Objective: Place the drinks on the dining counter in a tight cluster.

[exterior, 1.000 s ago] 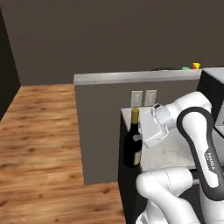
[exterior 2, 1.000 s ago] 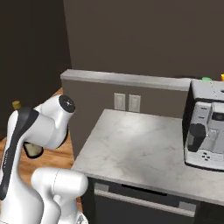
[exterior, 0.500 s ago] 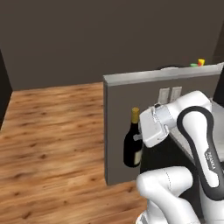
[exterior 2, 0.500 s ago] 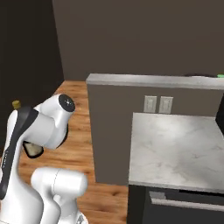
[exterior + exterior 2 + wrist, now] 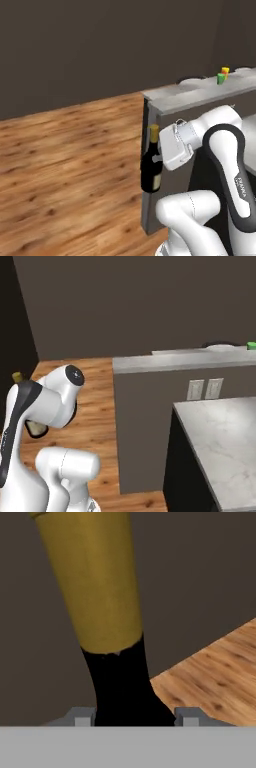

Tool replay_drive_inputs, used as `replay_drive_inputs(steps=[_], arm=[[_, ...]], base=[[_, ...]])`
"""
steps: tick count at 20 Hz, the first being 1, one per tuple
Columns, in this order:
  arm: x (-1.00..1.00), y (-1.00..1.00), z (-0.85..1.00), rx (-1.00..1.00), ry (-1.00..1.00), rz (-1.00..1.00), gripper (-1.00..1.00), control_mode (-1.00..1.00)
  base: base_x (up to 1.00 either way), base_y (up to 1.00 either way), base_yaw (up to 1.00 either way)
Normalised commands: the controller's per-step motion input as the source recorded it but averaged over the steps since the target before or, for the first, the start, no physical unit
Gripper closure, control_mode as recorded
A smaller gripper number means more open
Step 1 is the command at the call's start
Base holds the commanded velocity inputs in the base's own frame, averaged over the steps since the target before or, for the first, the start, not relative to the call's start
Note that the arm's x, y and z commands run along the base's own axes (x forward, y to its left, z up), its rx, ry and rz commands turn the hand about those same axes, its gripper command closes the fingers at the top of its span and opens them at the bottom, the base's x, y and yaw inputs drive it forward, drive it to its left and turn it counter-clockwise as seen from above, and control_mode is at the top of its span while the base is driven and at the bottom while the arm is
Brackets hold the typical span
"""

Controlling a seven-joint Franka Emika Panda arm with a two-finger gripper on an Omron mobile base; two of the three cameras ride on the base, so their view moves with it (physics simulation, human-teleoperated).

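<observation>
The end effector (image 5: 158,159) is clamped on the wine bottle (image 5: 151,167), gripping it at the base of its gold neck. The bottle hangs upright in the air over the wooden floor (image 5: 65,165), just beside the end of the grey ledge (image 5: 200,97), at a level a little below the ledge's top. In the hand view the two fingertips (image 5: 84,717) sit on either side of the dark shoulder of the wine bottle (image 5: 122,682). Small green and yellow things (image 5: 222,76) stand on the ledge, well apart from the bottle. A marble worktop (image 5: 225,441) lies below the ledge.
</observation>
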Motion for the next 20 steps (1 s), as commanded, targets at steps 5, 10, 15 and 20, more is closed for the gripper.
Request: replay_drive_inputs(steps=[5, 10, 15, 20], arm=[[0.00, 0.00, 0.00, 0.00, 0.00, 0.00, 1.00, 1.00], [0.00, 0.00, 0.00, 0.00, 0.00, 0.00, 1.00, 1.00], [0.00, 0.00, 0.00, 0.00, 0.00, 0.00, 1.00, 1.00], [0.00, 0.00, 0.00, 0.00, 0.00, 0.00, 1.00, 1.00]], base=[[0.94, 1.00, -0.48], [0.95, 1.00, -0.50], [0.96, 0.98, -0.52], [1.00, 0.91, -0.55]])
